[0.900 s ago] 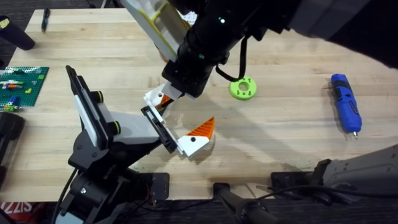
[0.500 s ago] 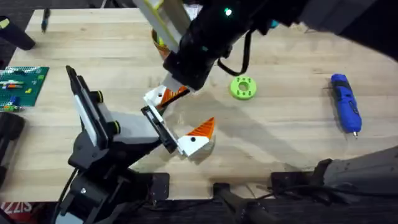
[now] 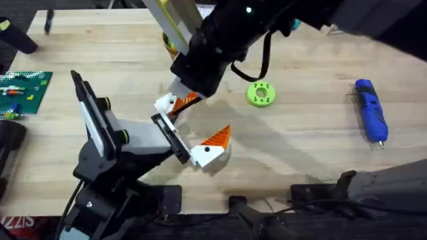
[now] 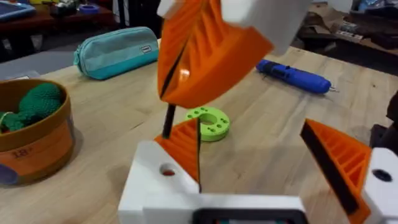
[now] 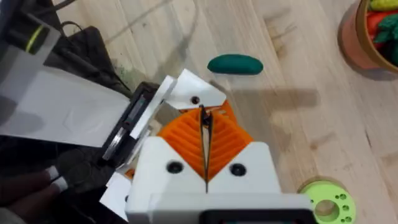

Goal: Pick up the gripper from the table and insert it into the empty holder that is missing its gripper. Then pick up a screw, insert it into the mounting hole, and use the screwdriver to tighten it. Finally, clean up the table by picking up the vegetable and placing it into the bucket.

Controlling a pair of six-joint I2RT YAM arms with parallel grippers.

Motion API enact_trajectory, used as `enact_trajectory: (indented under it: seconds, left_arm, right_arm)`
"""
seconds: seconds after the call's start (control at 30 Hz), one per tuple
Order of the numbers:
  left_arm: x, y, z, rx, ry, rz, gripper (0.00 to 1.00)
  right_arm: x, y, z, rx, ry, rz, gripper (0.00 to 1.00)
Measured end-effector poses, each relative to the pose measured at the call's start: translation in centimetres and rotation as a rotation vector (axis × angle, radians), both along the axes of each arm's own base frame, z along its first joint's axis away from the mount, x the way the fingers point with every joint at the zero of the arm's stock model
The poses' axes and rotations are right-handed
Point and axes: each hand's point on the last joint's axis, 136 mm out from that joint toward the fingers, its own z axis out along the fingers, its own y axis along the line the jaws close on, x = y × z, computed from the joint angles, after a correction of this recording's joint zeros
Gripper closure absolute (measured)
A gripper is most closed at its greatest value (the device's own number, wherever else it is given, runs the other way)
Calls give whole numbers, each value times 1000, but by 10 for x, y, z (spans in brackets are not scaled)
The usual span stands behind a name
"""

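Overhead. Low on the left, a white-and-black jaw block holder (image 3: 150, 137) with a flat black plate, on the black jointed left arm with yellow-ringed knobs. At one end of the plate, a seated orange ribbed wedge (image 3: 217, 139). At the other end, the small orange ribbed gripper on its white base (image 3: 175, 103), touching the plate under the tip of the dark right arm. Farther right on the pale butcher-block wooden table (image 3: 300, 153), a round green disc (image 3: 260, 93). Well beyond it, a bright blue stubby screwdriver (image 3: 370, 110), lying flat. At the left edge, a green brick baseplate (image 3: 23, 90).

Left wrist. Left gripper (image 4: 261, 149) with its two wedges spread wide, nothing between them. Above the wedge with the white base, the right arm's big orange pads, pressed together on a thin dark screw that reaches down to it. Behind, an orange-brown round bucket (image 4: 31, 143) holding a green knitted piece, and a teal zip pouch (image 4: 118, 50).

Right wrist. Right gripper (image 5: 204, 121) with orange ribbed pads (image 5: 180, 140) closed tight, pinching a thin dark screw. Just past them, the white base with its screw hole, against the black plate. Beyond, apart on bare wood, a dark green oval vegetable (image 5: 235, 64).
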Motion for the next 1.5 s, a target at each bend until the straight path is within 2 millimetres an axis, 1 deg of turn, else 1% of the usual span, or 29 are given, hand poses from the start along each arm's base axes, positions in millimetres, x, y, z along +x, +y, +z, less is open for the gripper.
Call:
enact_trajectory:
  seconds: [0.4, 0.8, 1.1, 1.5]
  left_arm:
    - [0, 0, 0, 0, 0, 0, 16]
    - [0, 0, 0, 0, 0, 0, 15]
    - [0, 0, 0, -2, 4, 3, 14]
    - [1, 0, 0, -2, 4, 4, 14]
  right_arm:
    - [-8, 5, -1, -1, 2, 22, 993]
    - [-6, 7, -9, -18, 14, 22, 994]
    - [-5, 10, -24, -50, 43, 24, 993]
    - [-5, 10, -25, -49, 46, 26, 993]
